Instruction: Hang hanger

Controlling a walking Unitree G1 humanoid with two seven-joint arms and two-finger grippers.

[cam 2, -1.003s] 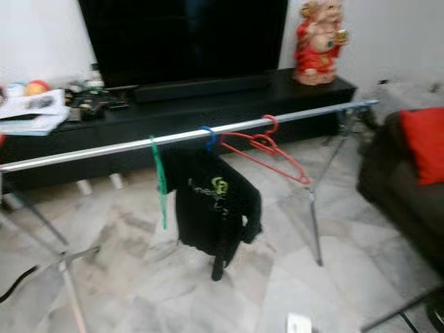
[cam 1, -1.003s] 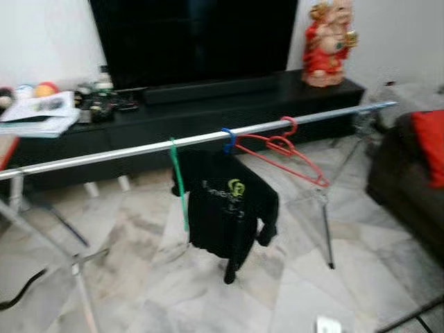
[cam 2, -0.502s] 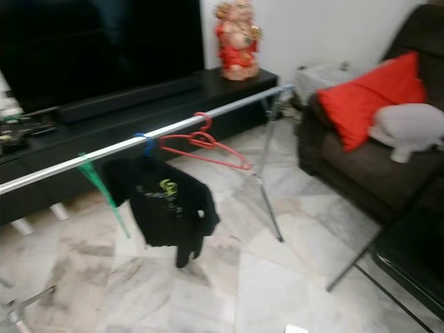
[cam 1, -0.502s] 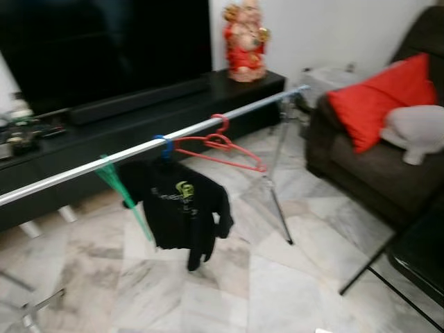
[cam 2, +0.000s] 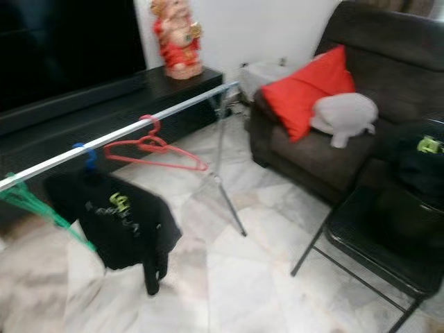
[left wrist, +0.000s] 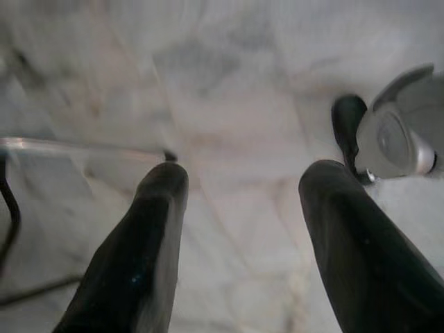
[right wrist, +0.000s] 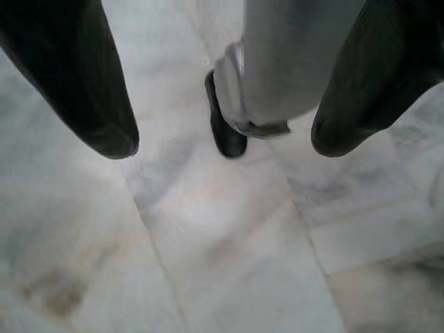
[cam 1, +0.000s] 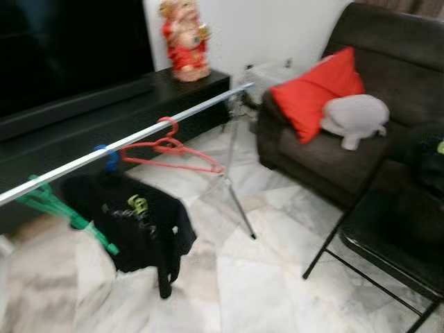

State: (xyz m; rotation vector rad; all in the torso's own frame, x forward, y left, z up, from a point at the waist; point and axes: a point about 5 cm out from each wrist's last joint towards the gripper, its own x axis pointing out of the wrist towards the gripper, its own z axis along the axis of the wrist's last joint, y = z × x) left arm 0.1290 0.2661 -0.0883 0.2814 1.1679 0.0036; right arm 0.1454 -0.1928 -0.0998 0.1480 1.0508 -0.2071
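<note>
A silver clothes rail (cam 1: 173,121) runs across the room on thin metal legs. On it hang an empty red hanger (cam 1: 170,148), a blue hanger (cam 1: 105,156) carrying a black shirt (cam 1: 132,225), and a green hanger (cam 1: 59,211) at the left. My left gripper (left wrist: 239,177) is open and points down at the marble floor, with nothing between its fingers. In the right wrist view my right gripper (right wrist: 225,142) is open too, above the floor and my own silver leg (right wrist: 291,62).
A dark sofa (cam 1: 326,156) with a red cushion (cam 1: 316,94) and a grey soft toy (cam 1: 354,118) stands to the right. A black folding chair (cam 1: 388,243) with dark cloth on it is at the near right. A black TV bench (cam 1: 139,97) carries a red figurine (cam 1: 184,38).
The whole picture has swung to the right as the camera turned: the rail and hangers slid left, and the sofa, cushion and folding chair came into view.
</note>
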